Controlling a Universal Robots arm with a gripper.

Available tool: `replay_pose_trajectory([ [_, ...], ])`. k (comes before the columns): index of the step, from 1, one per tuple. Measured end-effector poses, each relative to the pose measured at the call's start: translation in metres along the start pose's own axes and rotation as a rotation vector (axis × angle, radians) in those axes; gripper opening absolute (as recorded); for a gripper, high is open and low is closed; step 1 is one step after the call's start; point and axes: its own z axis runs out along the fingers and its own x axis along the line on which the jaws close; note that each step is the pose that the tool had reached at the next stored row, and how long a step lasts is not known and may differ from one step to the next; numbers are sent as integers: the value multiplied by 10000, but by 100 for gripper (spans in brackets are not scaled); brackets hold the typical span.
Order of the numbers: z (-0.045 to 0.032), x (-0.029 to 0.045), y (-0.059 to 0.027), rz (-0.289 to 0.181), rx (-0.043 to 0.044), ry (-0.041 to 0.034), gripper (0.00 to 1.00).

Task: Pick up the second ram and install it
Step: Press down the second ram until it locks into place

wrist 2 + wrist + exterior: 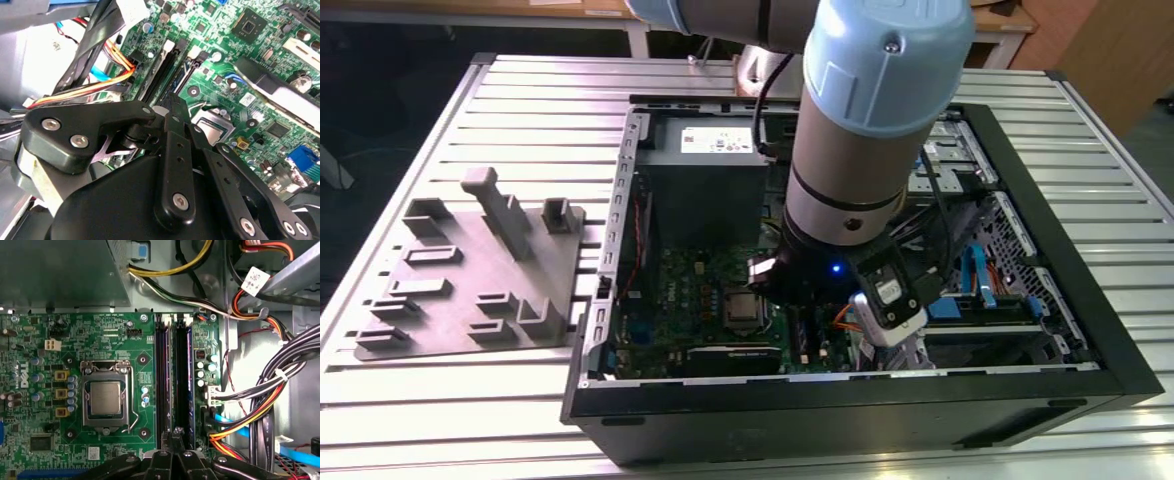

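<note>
Hovering low over the green motherboard (75, 340), black linkage gripper (175, 440) with fingers drawn together above the long black slots (162, 380), second ram (189, 380) apparently seated right of centre; uneven pressure risks half-latching.

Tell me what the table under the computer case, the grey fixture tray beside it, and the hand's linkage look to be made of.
The silver slatted table looks like extruded aluminium: pale, dull sheen, parallel grooves. The grey moulded fixture tray, on the exterior view's left of the black computer case, looks like matte plastic, possibly printed: uniform grey, blocky posts. The hand has black matte links, plastic or coated metal, joined by shiny metal screws.
</note>
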Motion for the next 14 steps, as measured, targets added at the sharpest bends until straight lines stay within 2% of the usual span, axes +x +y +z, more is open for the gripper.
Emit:
replay_pose_trajectory([
  [10,21,-2,-40,-1,3,0,7],
  [14,58,-1,-41,-1,2,0,7],
])
